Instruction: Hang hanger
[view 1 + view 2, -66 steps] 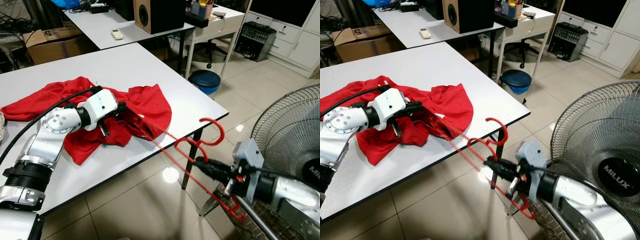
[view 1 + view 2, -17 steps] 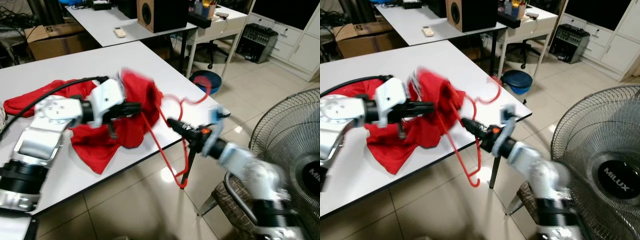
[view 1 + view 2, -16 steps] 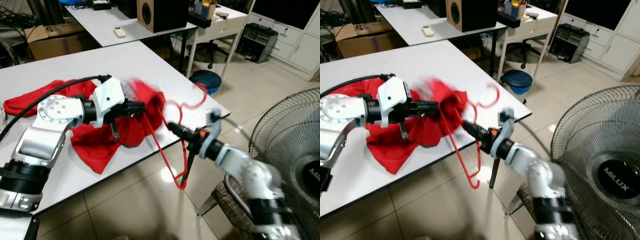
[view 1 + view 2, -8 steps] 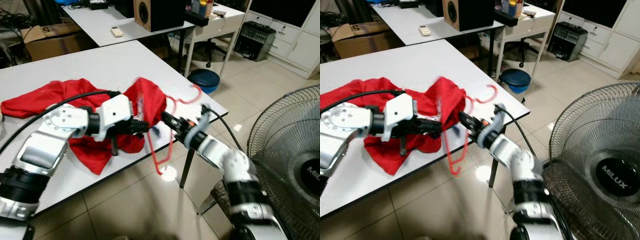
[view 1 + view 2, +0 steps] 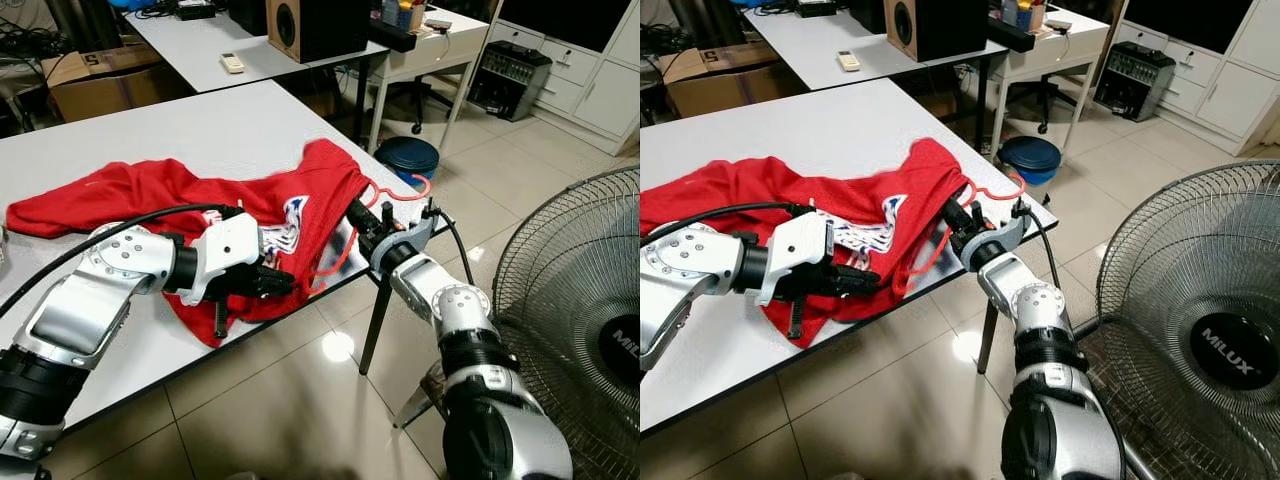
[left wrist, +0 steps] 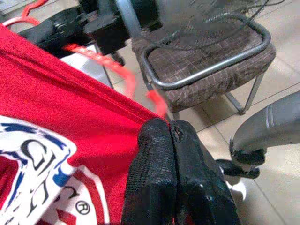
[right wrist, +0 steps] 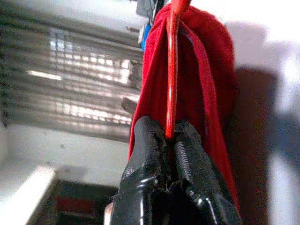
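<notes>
From the left eye view a red shirt point(image 5: 200, 200) lies crumpled across a smooth white table point(image 5: 180, 120), soft cloth with a white and blue print near its front edge. The left gripper point(image 5: 283, 283) reaches from the near side, its fingers pressed together on the shirt's hem at the table edge. A thin red plastic hanger point(image 5: 345, 248) is tucked into the shirt at the table corner, its hook point(image 5: 410, 186) curling out past the edge. The right gripper point(image 5: 357, 214) is closed on the hanger just below the hook. Around it are a blue bin point(image 5: 410, 158) on the glossy tiled floor, a round wire-caged fan point(image 5: 585, 300) to the right, and a black speaker point(image 5: 315, 25) on a second table behind. The right eye view gives the same layout, with the hanger's lower rod point(image 5: 920, 262) curving out from under the cloth between the two grippers. In the left wrist view the textured black fingers point(image 6: 159, 173) sit tight together, pinching the hem, and beyond them are the hanger's red rod point(image 6: 101, 58) and a chair point(image 6: 211, 65) with a grey metal frame and a brown patterned seat. In the right wrist view the glossy black fingers point(image 7: 150, 154) clamp the hanger's straight rod point(image 7: 171, 75), with red cloth point(image 7: 206, 61) bunched close against it.
</notes>
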Tool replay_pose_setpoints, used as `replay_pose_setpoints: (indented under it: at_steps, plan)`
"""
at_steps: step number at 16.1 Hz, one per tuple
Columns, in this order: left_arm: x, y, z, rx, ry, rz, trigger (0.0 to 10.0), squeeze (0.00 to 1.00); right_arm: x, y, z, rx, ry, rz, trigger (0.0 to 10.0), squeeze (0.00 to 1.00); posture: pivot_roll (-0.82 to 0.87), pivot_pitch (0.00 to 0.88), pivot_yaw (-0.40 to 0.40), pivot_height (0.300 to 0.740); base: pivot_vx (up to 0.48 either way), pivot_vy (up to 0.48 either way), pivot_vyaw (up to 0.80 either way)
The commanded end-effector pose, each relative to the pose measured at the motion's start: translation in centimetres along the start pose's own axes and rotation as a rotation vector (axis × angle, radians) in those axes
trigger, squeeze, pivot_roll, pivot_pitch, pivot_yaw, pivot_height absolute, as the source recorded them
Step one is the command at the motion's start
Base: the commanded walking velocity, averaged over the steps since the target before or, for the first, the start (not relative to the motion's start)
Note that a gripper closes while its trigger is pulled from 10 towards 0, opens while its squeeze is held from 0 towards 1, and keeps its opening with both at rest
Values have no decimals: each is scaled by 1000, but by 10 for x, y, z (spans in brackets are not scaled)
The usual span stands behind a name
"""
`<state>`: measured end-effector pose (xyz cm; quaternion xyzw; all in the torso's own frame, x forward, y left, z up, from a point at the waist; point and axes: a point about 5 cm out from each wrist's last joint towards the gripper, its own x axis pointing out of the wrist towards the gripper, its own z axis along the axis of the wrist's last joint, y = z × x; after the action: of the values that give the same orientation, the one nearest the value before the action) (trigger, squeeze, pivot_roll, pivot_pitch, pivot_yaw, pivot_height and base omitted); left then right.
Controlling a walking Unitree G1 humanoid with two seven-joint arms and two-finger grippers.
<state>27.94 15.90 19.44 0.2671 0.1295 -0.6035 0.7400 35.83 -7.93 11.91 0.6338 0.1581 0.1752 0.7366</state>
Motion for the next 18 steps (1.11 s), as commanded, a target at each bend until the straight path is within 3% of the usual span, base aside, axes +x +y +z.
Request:
replay_pose_setpoints:
  at_steps: [1, 2, 5, 10, 14, 18]
  plan:
    - [1, -4, 5, 8, -16, -39, 0, 0, 12, 18, -4, 65, -44, 55, 10000, 0, -70, 0, 4, 740, 0, 0, 0]
    - [2, -5, 5, 8, -18, -47, 0, 0, 16, 21, -6, 90, -58, 60, 10000, 0, -69, 0, 4, 740, 0, 0, 0]
    - [2, -5, 20, -18, -135, -56, 0, 0, 24, 23, -8, -34, -116, 1, 10000, 0, -66, 0, 2, 740, 0, 0, 0]
    - [7, -1, 38, -37, -265, -44, 0, 0, 32, 33, -14, -58, -132, 8, 10000, 0, -65, 0, -3, 740, 0, 0, 0]
    - [16, 27, 52, -6, -336, 199, 0, 0, 35, 46, -39, -182, 55, 91, 10000, 0, -68, 0, -8, 740, 0, 0, 0]
    - [2, 51, 79, 28, -446, 407, 0, 0, 3, 33, -26, -284, 183, 89, 10000, 0, -84, 0, -13, 740, 0, 0, 0]
